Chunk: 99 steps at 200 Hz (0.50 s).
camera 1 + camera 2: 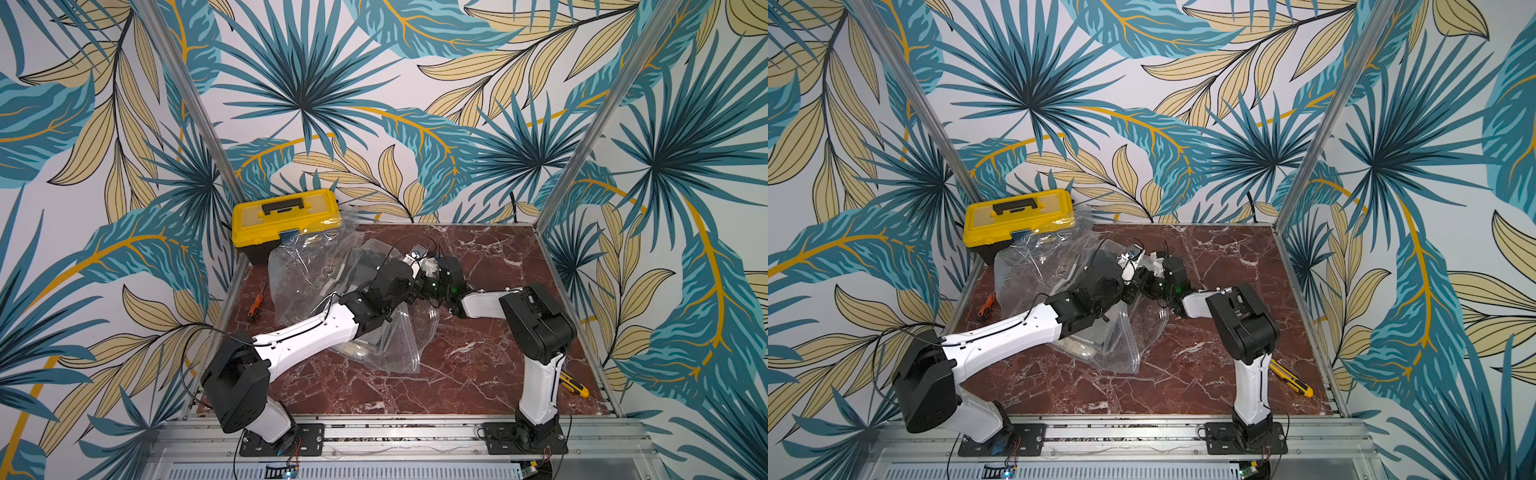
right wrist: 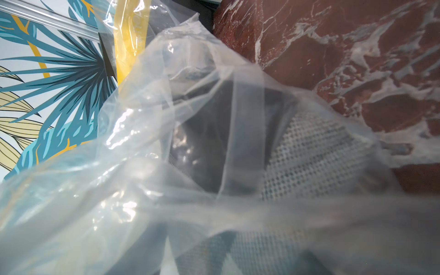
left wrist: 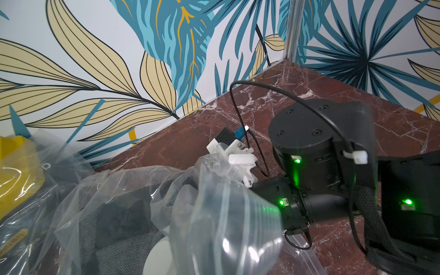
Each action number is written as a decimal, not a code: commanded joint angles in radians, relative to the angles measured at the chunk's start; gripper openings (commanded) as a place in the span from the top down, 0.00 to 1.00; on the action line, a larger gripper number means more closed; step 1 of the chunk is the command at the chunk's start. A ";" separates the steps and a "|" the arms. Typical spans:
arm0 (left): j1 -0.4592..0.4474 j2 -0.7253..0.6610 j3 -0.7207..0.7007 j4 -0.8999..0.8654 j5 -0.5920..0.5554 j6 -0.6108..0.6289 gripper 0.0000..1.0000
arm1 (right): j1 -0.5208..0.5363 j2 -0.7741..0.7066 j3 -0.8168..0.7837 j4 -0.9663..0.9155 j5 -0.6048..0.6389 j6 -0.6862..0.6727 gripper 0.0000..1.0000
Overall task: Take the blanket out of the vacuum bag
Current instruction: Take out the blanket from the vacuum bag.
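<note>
The vacuum bag [image 1: 307, 266] [image 1: 1034, 270] lies crumpled and clear on the marble table [image 1: 498, 257], and its far end leans on the toolbox. The grey blanket [image 3: 114, 238] [image 2: 309, 147] shows through the plastic, still inside, beside the round white valve [image 3: 159, 257]. My left gripper [image 1: 409, 270] is over the bag's right side. The zip-seal edge [image 3: 226, 226] stands lifted right in front of its hidden jaws, which are shut on it. My right gripper [image 1: 430, 268] meets it from the right and pushes into the bag's mouth. Plastic covers its fingers.
A yellow toolbox [image 1: 286, 222] stands at the back left corner. An orange screwdriver [image 1: 255, 305] lies by the left edge. A yellow utility knife [image 1: 575, 384] lies near the right arm's base. Leaf-patterned walls close in three sides.
</note>
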 commanded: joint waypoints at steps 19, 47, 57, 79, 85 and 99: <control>-0.002 0.018 0.022 0.045 -0.002 0.004 1.00 | 0.030 -0.009 0.041 -0.007 -0.070 -0.012 0.31; -0.001 0.037 0.028 0.049 0.003 0.003 1.00 | 0.033 -0.028 0.059 -0.047 -0.090 -0.020 0.33; -0.001 0.042 0.029 0.053 0.005 0.000 1.00 | 0.036 -0.026 0.070 -0.070 -0.090 -0.032 0.35; -0.001 0.056 0.035 0.051 0.007 -0.002 1.00 | 0.040 0.021 0.088 -0.034 -0.104 -0.001 0.47; -0.001 0.057 0.036 0.047 0.008 -0.002 1.00 | 0.041 0.031 0.087 -0.005 -0.108 0.017 0.49; -0.001 0.051 0.032 0.042 0.002 -0.001 1.00 | 0.047 0.038 0.096 0.003 -0.119 0.027 0.49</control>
